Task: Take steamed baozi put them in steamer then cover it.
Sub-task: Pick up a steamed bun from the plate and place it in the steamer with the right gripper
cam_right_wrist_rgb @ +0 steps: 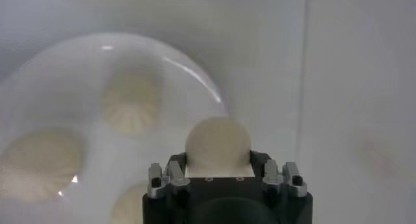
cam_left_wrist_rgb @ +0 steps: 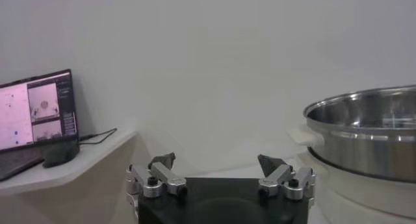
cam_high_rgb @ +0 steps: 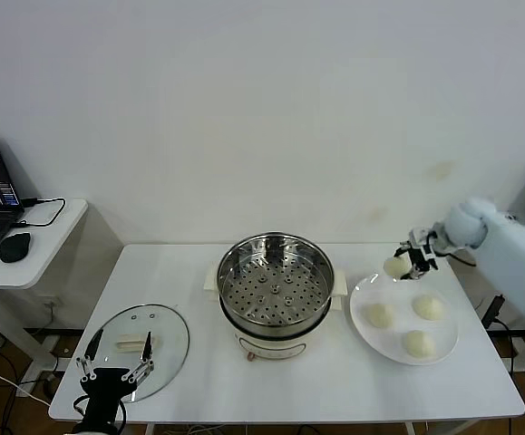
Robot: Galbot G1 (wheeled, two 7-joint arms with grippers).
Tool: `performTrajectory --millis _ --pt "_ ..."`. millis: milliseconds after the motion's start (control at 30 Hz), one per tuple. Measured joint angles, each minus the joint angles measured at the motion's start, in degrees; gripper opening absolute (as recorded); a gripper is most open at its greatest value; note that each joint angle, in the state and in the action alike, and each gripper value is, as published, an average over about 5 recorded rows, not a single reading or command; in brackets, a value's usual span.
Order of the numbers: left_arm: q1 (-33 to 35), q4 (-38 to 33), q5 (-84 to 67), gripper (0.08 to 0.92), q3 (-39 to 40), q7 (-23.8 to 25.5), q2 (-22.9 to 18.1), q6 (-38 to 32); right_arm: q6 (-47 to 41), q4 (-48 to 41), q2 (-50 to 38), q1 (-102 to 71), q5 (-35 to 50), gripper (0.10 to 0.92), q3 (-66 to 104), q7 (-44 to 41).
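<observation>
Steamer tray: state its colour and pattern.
The steamer tray is shiny silver steel, dotted all over with small round holes; the head view shows it best.

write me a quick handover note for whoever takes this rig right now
Right gripper: shut on one cream-white round baozi, lifted above the far-left edge of the flat white plate.
Left gripper: open, idle at the table's near-left corner by the clear glass lid, which lies flat on the table.
Three baozi remain on the plate. The shiny steel steamer holds none.
Left: place all four buns, then cover.
</observation>
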Motion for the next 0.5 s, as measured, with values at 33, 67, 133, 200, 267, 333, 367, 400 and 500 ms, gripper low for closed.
performTrajectory --millis 33,67,133,200,267,333,367,400,500 --pt "-0.1 -0.1 -0.1 0.823 0.0 0.0 0.1 0.0 -0.1 1.0 -0.2 1.8 1.2 0.611 -1.4 0.1" --pt "-0.1 -0.1 -0.2 0.823 0.0 0.0 0.1 0.0 -0.1 2.0 -0.2 3.7 2.4 0.611 -2.9 0.2" --pt "-0.2 -0.3 -0.4 0.823 0.0 0.0 0.2 0.0 -0.2 3.9 -0.1 7.2 4.8 0.611 -5.7 0.7" --pt "-0.3 -0.5 -0.6 0.823 -0.1 0.0 0.2 0.0 -0.2 5.7 0.5 10.5 7.2 0.611 -8.4 1.3" --pt "-0.4 -0.7 -0.6 0.823 -0.2 0.0 0.1 0.0 0.0 7.3 1.4 13.3 9.4 0.612 -10.9 2.0" --pt "-0.3 -0.8 -0.7 0.823 -0.3 -0.1 0.1 0.0 0.3 8.7 2.7 15.5 11.4 0.615 -13.2 2.8" --pt "-0.2 -0.9 -0.7 0.823 -0.4 -0.1 0.0 0.0 0.6 9.2 3.4 16.4 12.1 0.615 -14.4 3.2" --pt "-0.1 -1.0 -0.7 0.823 -0.5 -0.1 0.0 0.0 0.9 9.7 4.2 17.2 12.8 0.616 -15.4 3.7" --pt "0.2 -1.2 -0.8 0.823 -0.9 -0.2 -0.1 -0.1 2.3 10.7 6.7 19.1 13.7 0.612 -18.4 4.8"
